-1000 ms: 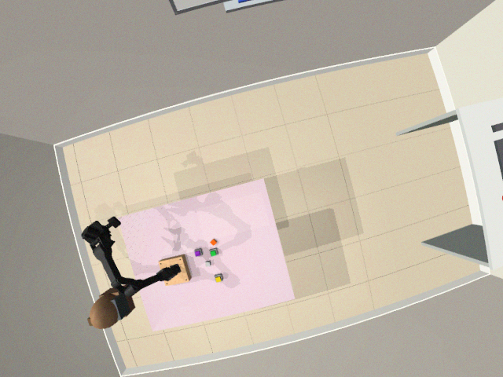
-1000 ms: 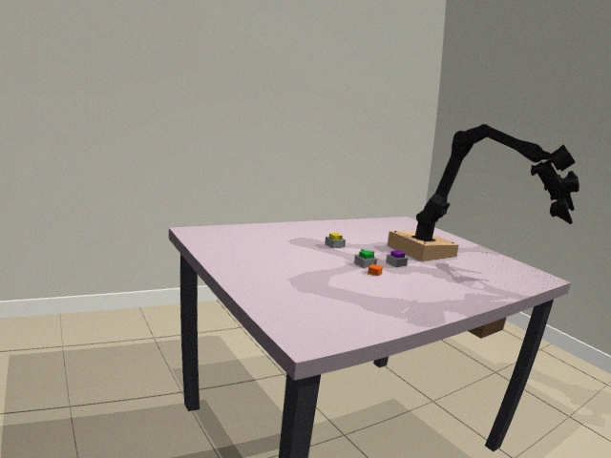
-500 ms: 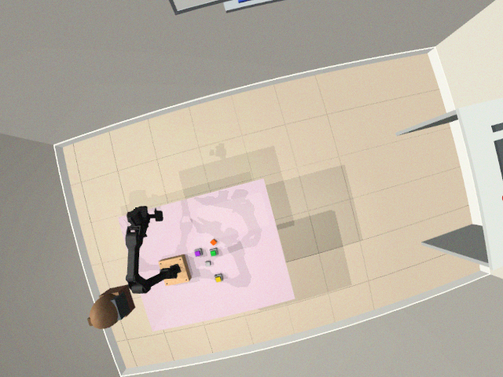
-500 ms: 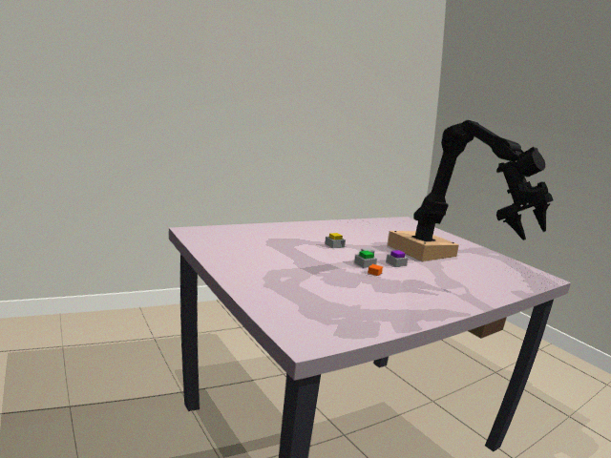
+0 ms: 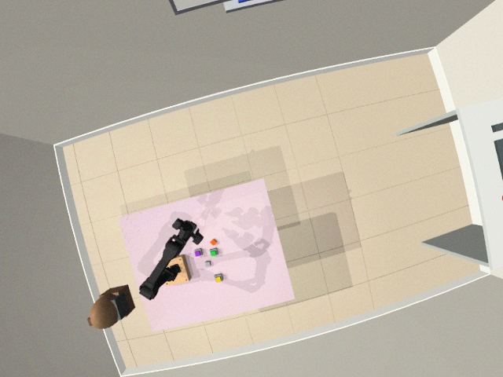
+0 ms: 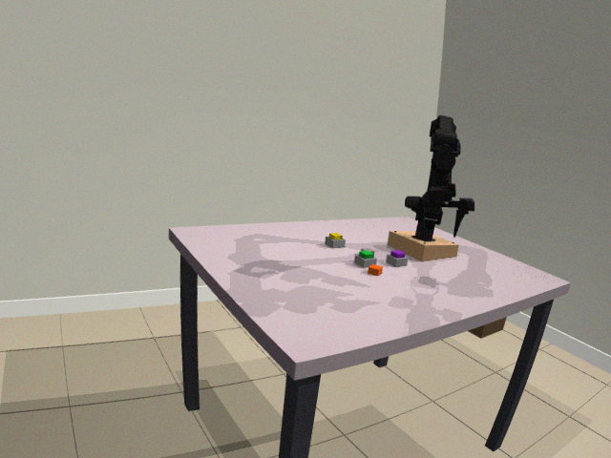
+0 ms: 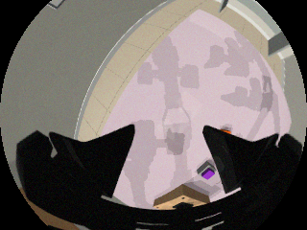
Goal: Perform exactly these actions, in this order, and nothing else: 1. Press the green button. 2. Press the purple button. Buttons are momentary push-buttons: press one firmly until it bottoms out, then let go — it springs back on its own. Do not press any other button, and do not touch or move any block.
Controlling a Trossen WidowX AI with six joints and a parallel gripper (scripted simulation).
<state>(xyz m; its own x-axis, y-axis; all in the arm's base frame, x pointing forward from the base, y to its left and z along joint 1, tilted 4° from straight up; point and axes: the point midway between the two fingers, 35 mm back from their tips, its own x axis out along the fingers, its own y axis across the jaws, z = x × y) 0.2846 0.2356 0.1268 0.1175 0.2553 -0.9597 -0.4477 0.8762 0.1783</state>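
Observation:
The green button [image 5: 213,252] [image 6: 366,254] stands on a grey base; it does not show in the wrist view, where the right finger covers part of the table. The purple button [image 5: 197,252] [image 6: 397,254] [image 7: 207,173] stands beside it, nearer the arm's base. Both caps stand raised. My gripper [image 5: 189,231] [image 7: 170,128] is open and empty, high above the table, off to the side of the purple button. In the wrist view the purple button is at the lower right, next to the right finger. Neither button is touched.
The orange block [image 5: 213,242] [image 6: 374,270] [image 7: 225,130] lies close to the green button. A small grey block [image 5: 207,263] lies between the green button and the yellow button [image 5: 218,278] [image 6: 335,236]. The arm's wooden base [image 5: 185,269] [image 6: 410,247] [image 7: 179,194] stands near the purple button.

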